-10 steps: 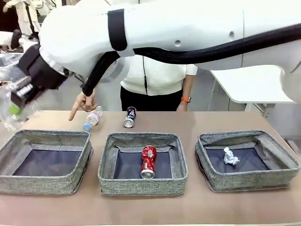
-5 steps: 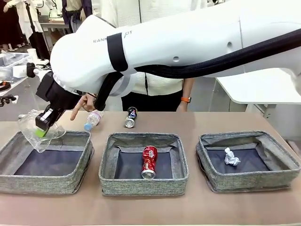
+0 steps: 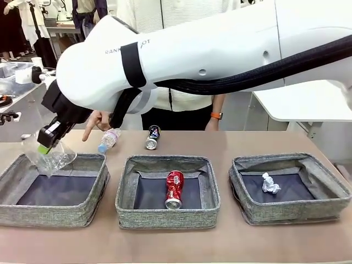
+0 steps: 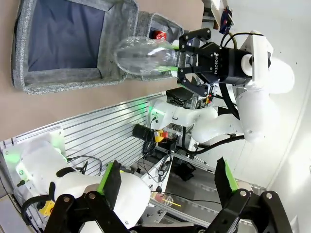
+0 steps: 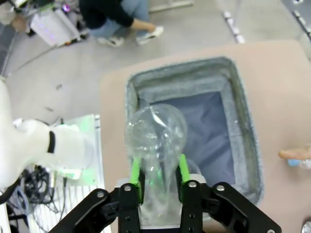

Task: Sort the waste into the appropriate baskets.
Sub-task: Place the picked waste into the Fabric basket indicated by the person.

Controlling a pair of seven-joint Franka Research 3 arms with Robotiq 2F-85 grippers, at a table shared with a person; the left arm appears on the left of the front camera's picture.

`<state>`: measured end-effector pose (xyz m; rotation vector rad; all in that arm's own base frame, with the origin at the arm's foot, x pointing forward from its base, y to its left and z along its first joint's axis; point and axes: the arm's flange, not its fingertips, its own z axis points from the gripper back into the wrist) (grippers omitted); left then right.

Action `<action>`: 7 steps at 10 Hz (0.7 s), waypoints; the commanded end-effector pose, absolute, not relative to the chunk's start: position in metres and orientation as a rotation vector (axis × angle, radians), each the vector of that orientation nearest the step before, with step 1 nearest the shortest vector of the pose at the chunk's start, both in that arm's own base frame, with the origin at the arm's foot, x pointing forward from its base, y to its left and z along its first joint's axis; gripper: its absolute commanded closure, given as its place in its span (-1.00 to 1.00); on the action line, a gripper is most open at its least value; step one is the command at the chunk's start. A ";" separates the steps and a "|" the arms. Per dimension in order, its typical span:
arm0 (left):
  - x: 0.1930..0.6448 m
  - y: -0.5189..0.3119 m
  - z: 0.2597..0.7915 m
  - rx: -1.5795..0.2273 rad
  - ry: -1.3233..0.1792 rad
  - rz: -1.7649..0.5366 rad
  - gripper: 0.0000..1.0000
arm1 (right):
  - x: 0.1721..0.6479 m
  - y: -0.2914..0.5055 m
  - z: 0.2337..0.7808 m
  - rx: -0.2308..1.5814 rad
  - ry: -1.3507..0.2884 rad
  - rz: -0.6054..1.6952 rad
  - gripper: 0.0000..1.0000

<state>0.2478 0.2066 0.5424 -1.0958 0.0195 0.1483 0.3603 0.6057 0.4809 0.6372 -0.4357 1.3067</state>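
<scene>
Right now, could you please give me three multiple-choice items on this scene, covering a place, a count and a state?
1. Where is the red can?
A. left basket
B. middle basket
C. the person's hand

2. How many waste items lie on the bare table?
A. none
B. two
C. four

3. The clear plastic cup is:
A. gripped by the right gripper
B. lying in the right basket
C. standing on the table

Answers:
1 B, it lies on that basket's dark bottom.
2 B, the bottle and dark can lie there.
3 A, the green pads flank it.
</scene>
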 end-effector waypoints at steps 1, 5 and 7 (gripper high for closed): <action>0.247 0.206 0.542 -1.098 0.003 0.139 -1.00 | 0.352 0.598 0.479 0.626 -0.479 1.249 -1.00; 0.247 0.206 0.542 -1.098 0.003 0.139 -1.00 | 0.355 0.593 0.480 0.634 -0.481 1.189 -1.00; 0.247 0.206 0.542 -1.098 0.003 0.139 -1.00 | 0.355 0.592 0.484 0.629 -0.470 1.153 -1.00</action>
